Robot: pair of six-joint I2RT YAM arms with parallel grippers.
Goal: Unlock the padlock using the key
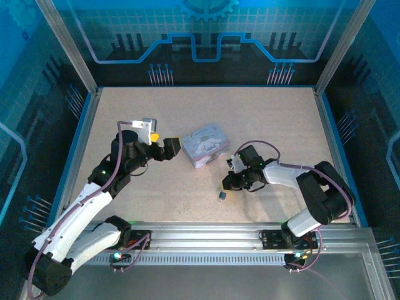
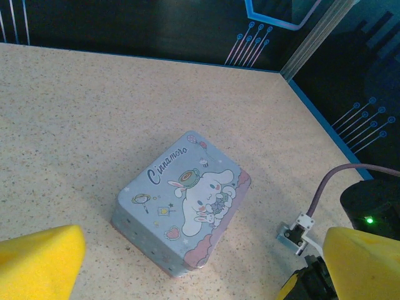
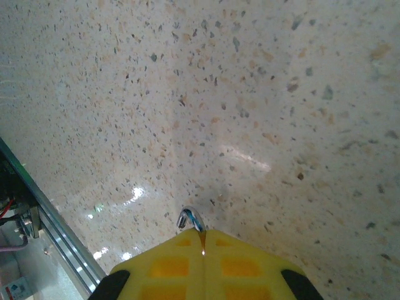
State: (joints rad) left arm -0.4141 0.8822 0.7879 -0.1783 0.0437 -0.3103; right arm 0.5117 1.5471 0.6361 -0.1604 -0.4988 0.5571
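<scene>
Right hand [image 3: 203, 234] was pressed shut, low over the near worktop [image 3: 250, 94] right of centre. The silvery loop of the padlock [image 3: 190, 219] poked out at its tips; whether it was pinched, I couldn't tell. Farther left, my left hand [image 2: 200, 272] gaped wide and empty, facing the tin box [image 2: 187, 206]. I judged the job nearly done, with the key fitted and the lock opened.
</scene>
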